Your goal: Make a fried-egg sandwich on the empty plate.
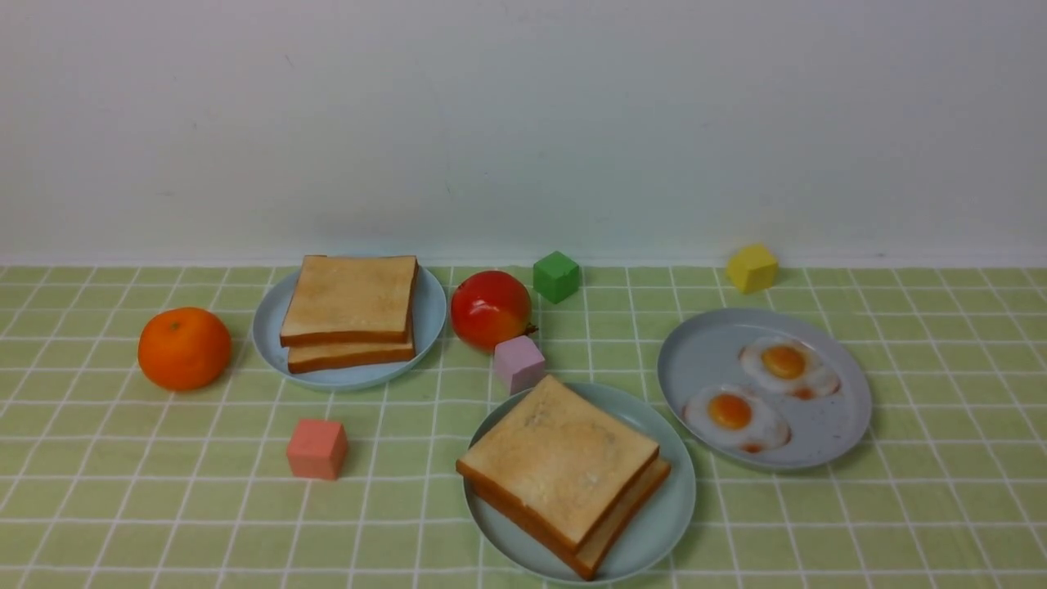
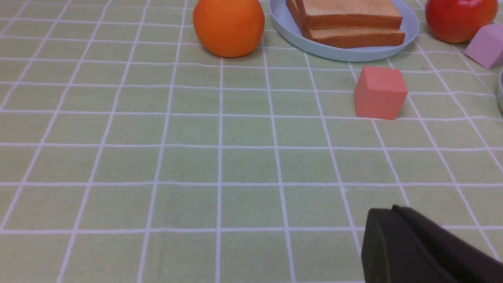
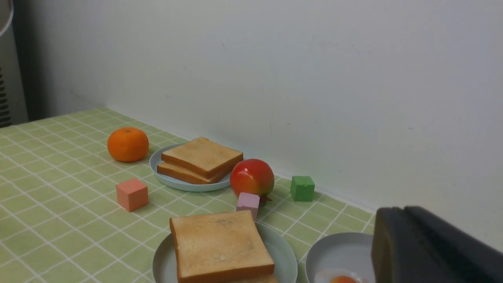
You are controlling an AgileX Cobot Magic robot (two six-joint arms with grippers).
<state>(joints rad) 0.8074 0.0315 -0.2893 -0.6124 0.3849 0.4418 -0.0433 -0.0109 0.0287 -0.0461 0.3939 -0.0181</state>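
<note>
On the pale teal plate at the front centre lie two tan toast slices, the upper one skewed over the lower one. What lies between them is hidden. The right wrist view shows the same stack on this plate. My left gripper hovers shut and empty over bare cloth, well short of the pink cube. My right gripper is shut and empty, raised beside the grey plate. Neither gripper shows in the front view.
A grey speckled plate on the right holds two fried eggs. A light-blue plate at the back left bears two toast slices. Around them sit an orange, a pomegranate and pink, lilac, green and yellow cubes.
</note>
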